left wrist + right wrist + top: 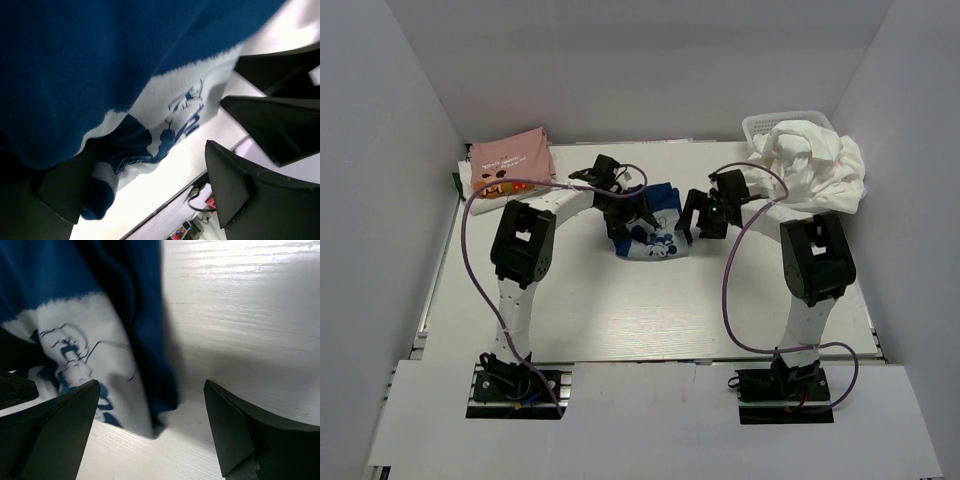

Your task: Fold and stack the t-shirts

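A folded navy blue t-shirt (655, 238) with a white printed patch lies mid-table. My left gripper (620, 215) hovers open at its left side. In the left wrist view the blue cloth (100, 60) covers the upper left of the frame, and the open left gripper (145, 195) has one dark finger (60, 190) against the shirt's edge. My right gripper (705, 215) is open at the shirt's right side. In the right wrist view the shirt's corner (145, 340) lies between the spread fingertips of the right gripper (150, 425), with nothing gripped. A pink t-shirt (510, 160) lies folded at the back left. White t-shirts (815, 165) are heaped at the back right.
A white mesh basket (765, 125) stands at the back right under the white heap. Grey walls close in the table on three sides. Purple cables loop from both arms over the table. The table's light wooden top (240, 315) shows beside the blue shirt.
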{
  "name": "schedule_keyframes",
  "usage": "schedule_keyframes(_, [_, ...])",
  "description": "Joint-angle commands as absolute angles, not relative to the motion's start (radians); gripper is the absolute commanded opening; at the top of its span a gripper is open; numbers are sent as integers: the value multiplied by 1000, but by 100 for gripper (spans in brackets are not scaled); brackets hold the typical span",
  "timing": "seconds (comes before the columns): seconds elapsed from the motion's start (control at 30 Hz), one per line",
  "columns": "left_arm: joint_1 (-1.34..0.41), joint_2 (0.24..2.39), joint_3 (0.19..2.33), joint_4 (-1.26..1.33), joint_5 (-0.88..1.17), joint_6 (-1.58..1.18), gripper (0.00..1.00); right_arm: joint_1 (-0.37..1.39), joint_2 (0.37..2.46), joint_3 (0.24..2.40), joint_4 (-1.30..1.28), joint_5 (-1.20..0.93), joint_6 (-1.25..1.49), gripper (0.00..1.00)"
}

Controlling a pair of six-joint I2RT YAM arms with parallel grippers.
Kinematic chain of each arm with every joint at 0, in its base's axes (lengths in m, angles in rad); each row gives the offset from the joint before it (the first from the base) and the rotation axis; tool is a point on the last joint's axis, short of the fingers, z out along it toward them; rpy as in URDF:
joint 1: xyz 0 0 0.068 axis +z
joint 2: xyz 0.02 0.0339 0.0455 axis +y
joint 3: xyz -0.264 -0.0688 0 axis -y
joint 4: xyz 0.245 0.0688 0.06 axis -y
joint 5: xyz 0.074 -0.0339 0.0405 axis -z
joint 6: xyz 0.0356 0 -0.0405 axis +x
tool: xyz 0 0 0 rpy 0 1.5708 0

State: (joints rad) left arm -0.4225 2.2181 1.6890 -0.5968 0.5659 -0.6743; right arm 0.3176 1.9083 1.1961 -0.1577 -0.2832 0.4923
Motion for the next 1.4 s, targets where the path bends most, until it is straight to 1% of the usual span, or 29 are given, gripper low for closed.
schedule_keyframes(0.0, [-405,2157,1634,-721,416,-597,100,339,1876,1175,-204,-256,419,90])
schedule_keyframes(0.1, [-426,2131,1754,-758,376,-539,100,359,1838,1187,-233,-245,393,90])
schedule_keyframes(0.17, [-426,2099,1792,-769,365,-509,100,370,1803,1192,-242,-241,371,90])
schedule_keyframes(0.23, [-426,2033,1801,-769,356,-488,100,383,1763,1207,-244,-227,348,90])
schedule_keyframes(0.37, [-402,1934,1776,-747,234,-476,100,406,1753,1262,-249,-189,315,90])
schedule_keyframes(0.47, [-393,1945,1776,-756,148,-450,100,419,1808,1362,-259,-157,311,90])
schedule_keyframes(0.5, [-382,1965,1813,-765,147,-449,100,420,1816,1379,-259,-147,314,90])
schedule_keyframes(0.53, [-382,1989,1834,-787,147,-449,100,425,1844,1441,-262,-131,319,90])
schedule_keyframes(0.57, [-370,2020,1897,-799,147,-449,100,422,1870,1466,-262,-126,334,90])
schedule_keyframes(0.6, [-355,2092,1935,-813,137,-449,100,422,1885,1491,-271,-123,339,90])
schedule_keyframes(0.63, [-354,2129,1974,-825,137,-468,99,423,1940,1515,-281,-117,342,90])
schedule_keyframes(0.67, [-342,2166,2055,-834,162,-468,94,423,1960,1588,-281,-112,354,90])
schedule_keyframes(0.7, [-331,2201,2093,-834,163,-468,92,423,1982,1613,-290,-110,356,90])
schedule_keyframes(0.73, [-331,2265,2127,-834,163,-468,89,422,2024,1670,-298,-107,367,89])
schedule_keyframes(0.8, [-321,2322,2218,-825,163,-468,81,417,2094,1790,-348,-92,376,86])
schedule_keyframes(0.83, [-321,2347,2242,-816,172,-468,77,419,2138,1813,-360,-83,374,84])
schedule_keyframes(0.87, [-310,2383,2276,-805,172,-468,72,417,2178,1859,-383,-71,379,80])
schedule_keyframes(0.93, [-310,2395,2276,-779,186,-468,70,411,2226,1914,-399,-72,400,74])
schedule_keyframes(0.97, [-310,2405,2254,-755,186,-468,70,416,2259,1955,-411,-87,405,64])
schedule_keyframes(1.0, [-310,2419,2253,-755,186,-468,69,414,2267,1963,-422,-87,410,59])
schedule_keyframes(1.03, [-310,2419,2253,-755,205,-468,64,416,2273,1968,-417,-89,411,52])
schedule_keyframes(1.07, [-310,2431,2253,-755,215,-468,52,414,2281,1971,-414,-103,411,33])
schedule_keyframes(1.13, [-310,2431,2253,-744,215,-468,34,416,2281,1968,-405,-113,416,17])
schedule_keyframes(1.17, [-310,2431,2253,-744,215,-468,24,414,2278,1971,-402,-120,414,7])
schedule_keyframes(1.2, [-310,2422,2253,-744,215,-468,1,414,2270,1971,-400,-114,416,0])
schedule_keyframes(1.37, [-301,2333,2235,-732,204,-446,0,419,2171,1928,-358,-71,390,0])
